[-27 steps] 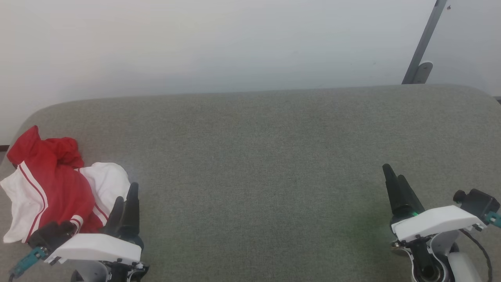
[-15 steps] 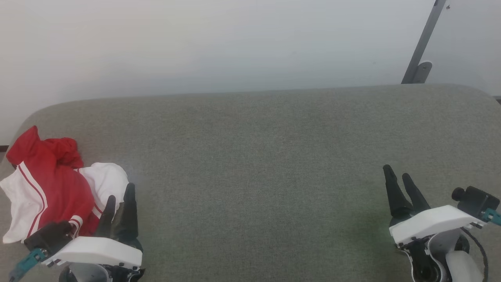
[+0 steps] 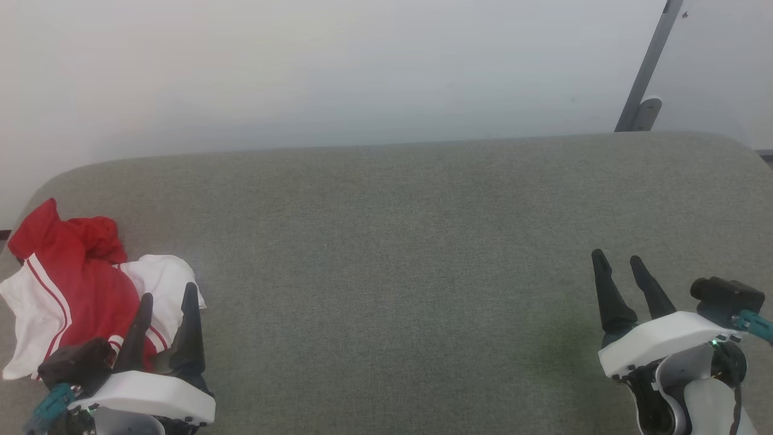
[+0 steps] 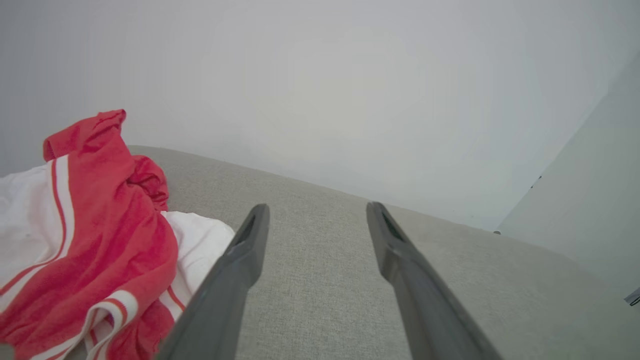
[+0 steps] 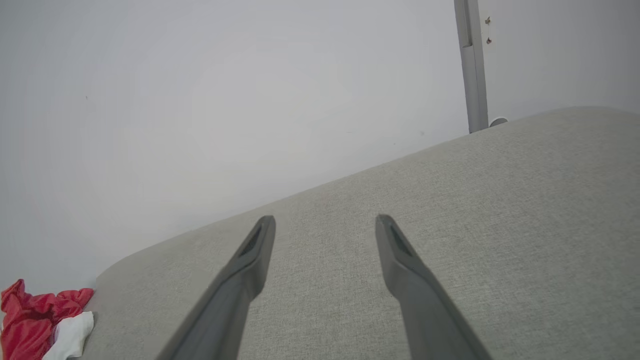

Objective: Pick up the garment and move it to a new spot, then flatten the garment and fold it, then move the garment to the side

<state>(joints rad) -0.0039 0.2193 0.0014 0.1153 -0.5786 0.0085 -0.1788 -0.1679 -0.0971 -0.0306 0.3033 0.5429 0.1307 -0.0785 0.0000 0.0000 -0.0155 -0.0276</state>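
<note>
There's the garment [image 3: 78, 290], a crumpled red-and-white heap at the far left end of the grey padded surface [image 3: 392, 254], nothing flattened yet. The left gripper [image 3: 169, 291] hovers right at its near edge, fingers spread and empty, lined up, I'd say, for the first pick. Way across, the right gripper [image 3: 616, 258] is splayed and empty too, well apart from the cloth, likely kept free for spreading

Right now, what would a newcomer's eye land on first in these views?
The crumpled red and white garment stands out at the left end of the gray padded surface. Next come the left gripper close by it and the right gripper far right, jaws open and empty.
</note>
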